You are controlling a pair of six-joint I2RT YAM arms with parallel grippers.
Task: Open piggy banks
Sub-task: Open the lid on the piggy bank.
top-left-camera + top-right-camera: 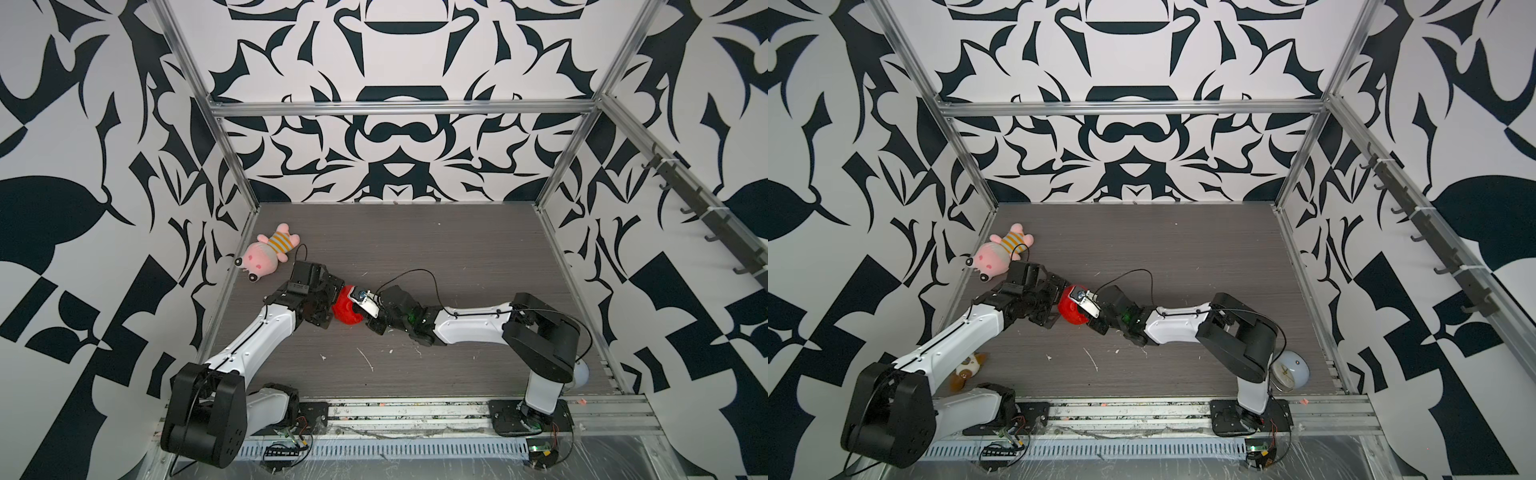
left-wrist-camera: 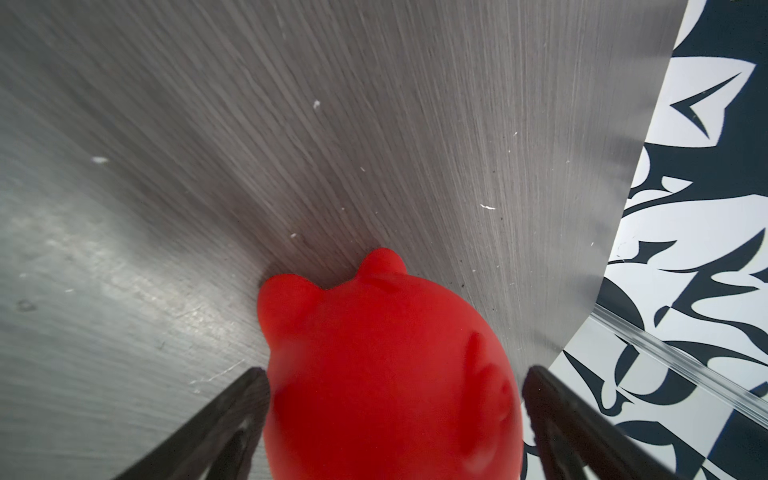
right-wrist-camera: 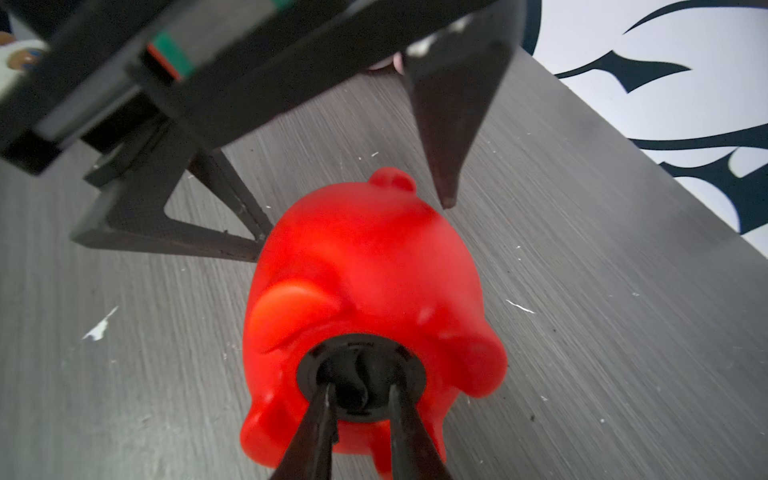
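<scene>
1. Here is the red piggy bank (image 1: pixel 348 311), lying tipped over on the grey surface (image 1: pixel 436 249). It sits left of the middle, nearer the left edge than the right, with an arm on either side.
2. On the left-edge side of the pig, the left hand (image 2: pixel 395 374) is spread wide and straddles the round body.
3. Look closer: one of its fingers (image 2: pixel 232 415) is right against the red shell. The other sits just beside the shell, with a sliver of surface showing between. So that hand is open around the pig, not clamped on it.
4. Now the opposite side. The pig's belly is turned toward the right hand (image 3: pixel 361 388), and the black belly plug (image 3: pixel 361 344) faces it squarely, stubby legs around it.
5. The right hand is drawn in narrow. Its two thin fingers (image 3: pixel 311 432) have their tips inside the plug's round recess, one on each side of the raised ridge across its middle.
6. Are they pinching that ridge or only flanking it? I cannot tell, because the recess is too dark.
7. The plug itself is seated in the belly, its ring sitting in the red shell.
8. Over by the left edge, toward the far corner, a pink plush pig (image 1: pixel 266 254) lies beyond the left arm, apart from the red pig.
</scene>
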